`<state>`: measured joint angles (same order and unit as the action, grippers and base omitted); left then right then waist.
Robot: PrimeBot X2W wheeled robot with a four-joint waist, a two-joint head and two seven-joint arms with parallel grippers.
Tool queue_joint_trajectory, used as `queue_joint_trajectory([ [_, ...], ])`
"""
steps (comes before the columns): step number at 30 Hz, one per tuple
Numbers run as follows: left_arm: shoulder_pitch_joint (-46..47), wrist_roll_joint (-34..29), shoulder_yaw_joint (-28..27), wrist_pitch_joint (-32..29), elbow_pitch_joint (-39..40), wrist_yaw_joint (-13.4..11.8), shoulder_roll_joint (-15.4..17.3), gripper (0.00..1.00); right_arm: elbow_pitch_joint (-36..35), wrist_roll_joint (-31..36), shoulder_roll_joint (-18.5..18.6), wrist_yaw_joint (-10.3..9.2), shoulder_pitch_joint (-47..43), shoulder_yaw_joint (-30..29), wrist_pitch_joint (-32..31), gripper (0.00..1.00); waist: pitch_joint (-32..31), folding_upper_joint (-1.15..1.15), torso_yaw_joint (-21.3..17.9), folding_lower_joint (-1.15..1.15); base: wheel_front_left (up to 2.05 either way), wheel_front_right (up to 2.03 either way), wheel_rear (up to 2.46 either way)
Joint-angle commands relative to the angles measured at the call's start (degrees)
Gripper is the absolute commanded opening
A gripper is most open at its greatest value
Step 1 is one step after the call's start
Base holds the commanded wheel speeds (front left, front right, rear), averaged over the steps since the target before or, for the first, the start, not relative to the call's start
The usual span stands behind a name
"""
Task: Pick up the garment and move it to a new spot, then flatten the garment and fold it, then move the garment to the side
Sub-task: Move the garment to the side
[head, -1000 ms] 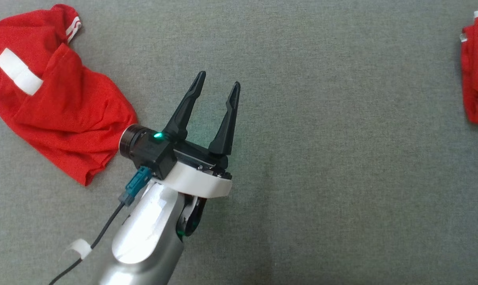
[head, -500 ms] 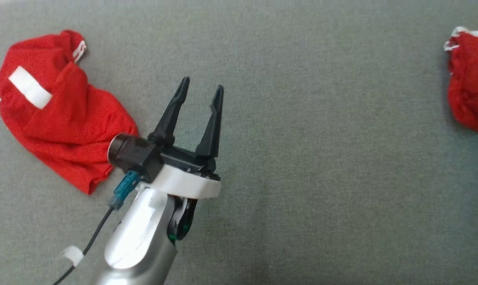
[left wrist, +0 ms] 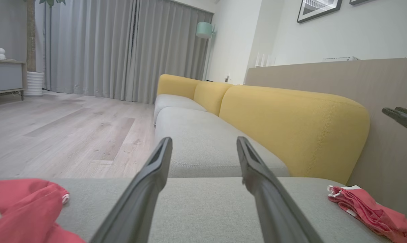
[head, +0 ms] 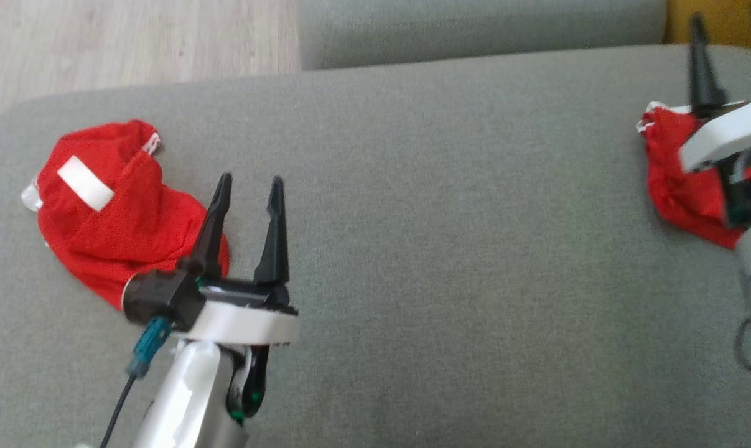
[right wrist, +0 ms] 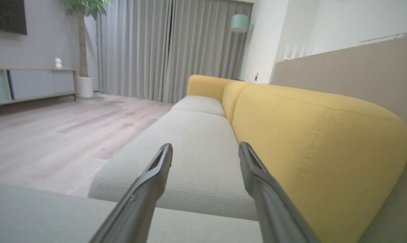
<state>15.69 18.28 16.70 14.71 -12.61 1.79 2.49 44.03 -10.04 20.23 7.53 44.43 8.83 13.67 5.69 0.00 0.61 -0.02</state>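
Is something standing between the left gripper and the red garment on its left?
Nothing visible does. The open left gripper is right beside that garment, above the grey cushion, with no other thing between them.

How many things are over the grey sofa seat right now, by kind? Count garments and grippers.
Red garments: 2, the left garment, crumpled, and the right garment, folded.
Grippers: 2, the left gripper and the right gripper, both with fingers apart and holding nothing.
Total: 4
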Motion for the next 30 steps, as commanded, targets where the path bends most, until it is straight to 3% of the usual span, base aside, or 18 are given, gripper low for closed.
queue_joint_trajectory([
  [1,0.29,-0.68,-2.78,0.29,2.21,0.29,0.46,1.00,-4.21,-1.21,-1.66,-0.04,-1.33,0.03,0.05,1.00,-1.61,0.00,-0.25,0.02,0.00,0.00,0.00],
  [13,-5.32,-1.25,-5.89,0.29,2.06,1.63,0.41,1.00,-21.77,-3.94,-15.85,-0.04,-21.45,-6.36,-2.98,1.00,-4.12,0.00,-0.55,0.02,0.00,0.00,0.00],
  [22,-7.41,-0.01,-5.48,0.29,2.56,1.52,0.40,1.00,-23.45,-3.52,-17.31,-0.04,-31.62,-5.38,-0.81,1.00,-4.40,0.00,-0.51,0.02,0.00,0.00,0.00],
  [30,-8.75,0.48,-4.89,0.29,2.92,1.21,0.40,1.00,-23.65,-4.59,-17.34,-0.04,-34.42,-4.42,0.83,1.00,-4.36,0.00,-0.29,0.02,0.00,0.00,0.00],
])
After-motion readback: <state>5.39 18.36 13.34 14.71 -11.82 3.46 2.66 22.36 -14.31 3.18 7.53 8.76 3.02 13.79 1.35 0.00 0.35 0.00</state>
